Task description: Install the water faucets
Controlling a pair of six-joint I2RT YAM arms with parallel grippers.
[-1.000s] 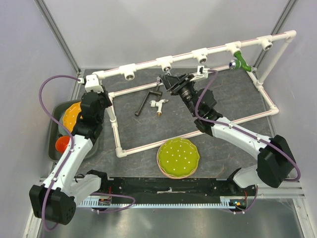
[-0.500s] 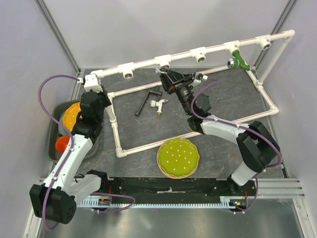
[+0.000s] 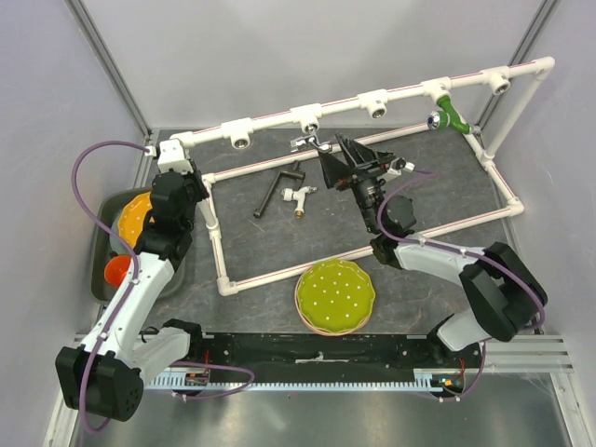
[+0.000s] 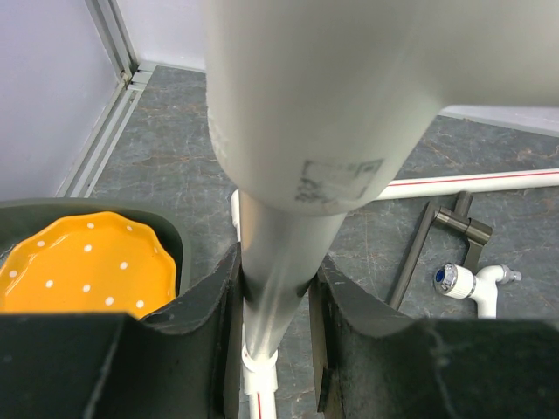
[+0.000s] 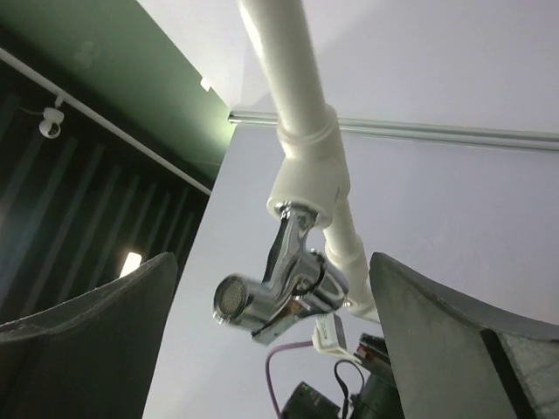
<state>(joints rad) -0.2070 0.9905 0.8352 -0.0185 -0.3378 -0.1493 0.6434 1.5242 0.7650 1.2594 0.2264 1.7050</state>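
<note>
Count of items on the bench.
Three faucets were recorded: one silver faucet (image 5: 293, 292), one white faucet (image 3: 300, 195), one green faucet (image 3: 453, 114). One pipe frame (image 3: 270, 275) carried five tee sockets (image 3: 377, 105). Also one black L-shaped bar (image 3: 273, 193), two dotted plates, namely an orange plate (image 3: 136, 216) and a yellow-green plate (image 3: 335, 296), and one orange cup (image 3: 117, 271).

1. Silver faucet (image 5: 281, 295): shiny metal. Its stem runs up into a white tee socket (image 5: 307, 179) on the far rail of the pipe frame (image 3: 521, 70). The body hangs below, and its round mesh outlet faces sideways.
2. White faucet (image 3: 300, 195): has a brass end and lies flat on the counter (image 3: 279, 247) inside the frame, just beside the black L-shaped bar (image 3: 270, 194).
3. Green faucet (image 3: 453, 115): has a silver nozzle and is seated in a socket farther right on the same rail.
</note>
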